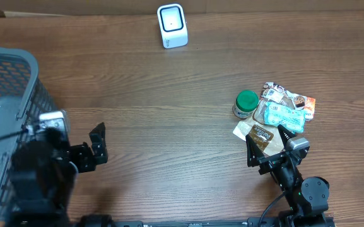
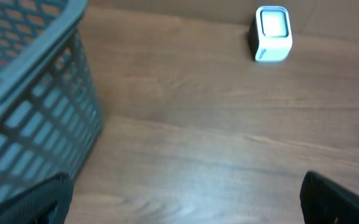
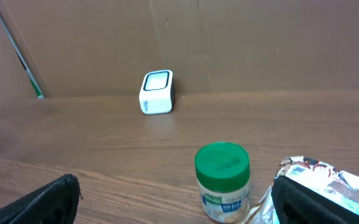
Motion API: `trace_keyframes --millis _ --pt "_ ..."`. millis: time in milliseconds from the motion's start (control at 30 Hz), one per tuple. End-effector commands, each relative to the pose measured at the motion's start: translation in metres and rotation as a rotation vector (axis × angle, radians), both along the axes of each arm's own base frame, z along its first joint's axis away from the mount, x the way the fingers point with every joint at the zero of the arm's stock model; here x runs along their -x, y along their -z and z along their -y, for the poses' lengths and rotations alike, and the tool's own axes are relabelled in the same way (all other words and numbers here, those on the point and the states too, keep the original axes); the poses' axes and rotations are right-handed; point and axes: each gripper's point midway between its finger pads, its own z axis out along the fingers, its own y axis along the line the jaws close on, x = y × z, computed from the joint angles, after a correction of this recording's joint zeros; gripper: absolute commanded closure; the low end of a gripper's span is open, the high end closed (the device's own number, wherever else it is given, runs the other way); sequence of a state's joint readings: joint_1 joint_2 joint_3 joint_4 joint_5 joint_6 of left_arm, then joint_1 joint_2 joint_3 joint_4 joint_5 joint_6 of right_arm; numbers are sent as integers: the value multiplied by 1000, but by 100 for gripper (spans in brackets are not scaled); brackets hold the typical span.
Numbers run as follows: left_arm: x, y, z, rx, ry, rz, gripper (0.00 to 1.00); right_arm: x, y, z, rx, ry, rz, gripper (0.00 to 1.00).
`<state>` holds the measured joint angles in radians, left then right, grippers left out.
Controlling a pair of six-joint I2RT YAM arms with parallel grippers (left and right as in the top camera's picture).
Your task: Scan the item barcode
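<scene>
**Crowded pile could spoil the pick**

Neither arm holds anything. The right end effector [image 1: 268, 140], jaws wide apart, hovers over the near edge of the pile at the right of the overhead view. That pile is a green-lidded jar [image 1: 246, 104] touching a heap of overlapping packets [image 1: 287, 111]. The left end effector [image 1: 98, 144], likewise spread, sits beside the basket [image 1: 8, 75] at the left edge. The scanner [image 1: 172, 25] stands alone at top centre of the worktop [image 1: 169, 126], well apart from the goods.

My worry is that closing on that heap could pinch two packets together or knock the jar over. Crinkly wrappers may slip in transit. Whatever gets carried may also reach the scanner with its barcode turned away.
</scene>
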<state>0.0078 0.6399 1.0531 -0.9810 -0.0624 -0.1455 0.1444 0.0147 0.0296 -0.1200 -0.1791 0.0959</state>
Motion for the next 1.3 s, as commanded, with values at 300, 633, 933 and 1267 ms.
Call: trace_keyframes --millis 300,633,933,1267 --pt "-21 73 1 -10 10 353 0 0 -4 1 3 2 20 0" --pt "-19 145 -2 -12 -2 360 0 1 -5 1 3 2 21 0" --pt "-19 148 -2 -12 -2 358 1 1 -5 1 3 2 21 0" --pt "-19 148 -2 -12 -2 359 0 1 -5 1 3 2 21 0"
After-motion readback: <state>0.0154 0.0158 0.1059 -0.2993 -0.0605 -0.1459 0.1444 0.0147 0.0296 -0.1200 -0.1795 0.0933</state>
